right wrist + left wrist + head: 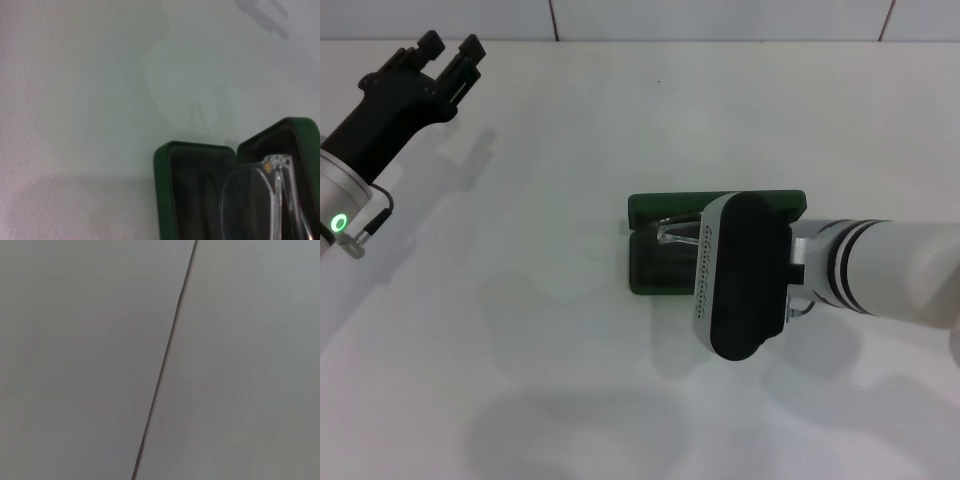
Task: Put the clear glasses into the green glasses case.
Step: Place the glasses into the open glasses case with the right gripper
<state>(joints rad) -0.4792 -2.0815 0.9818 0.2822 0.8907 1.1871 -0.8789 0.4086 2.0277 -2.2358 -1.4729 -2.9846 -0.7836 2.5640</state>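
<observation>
Two arms show. Nearest, the right gripper (695, 262), fingers hidden so grip cannot be told, hovers directly over the open dark green hard-shell case (655, 265); transparent plastic wraparound glasses (255, 200) sit above its lining, long axis roughly along the case. Far off, the left gripper (448, 52) is parked, spread.

You get soft, even overhead light; faint shadows pool on the table (520, 300), and the right wrist view blurs.
</observation>
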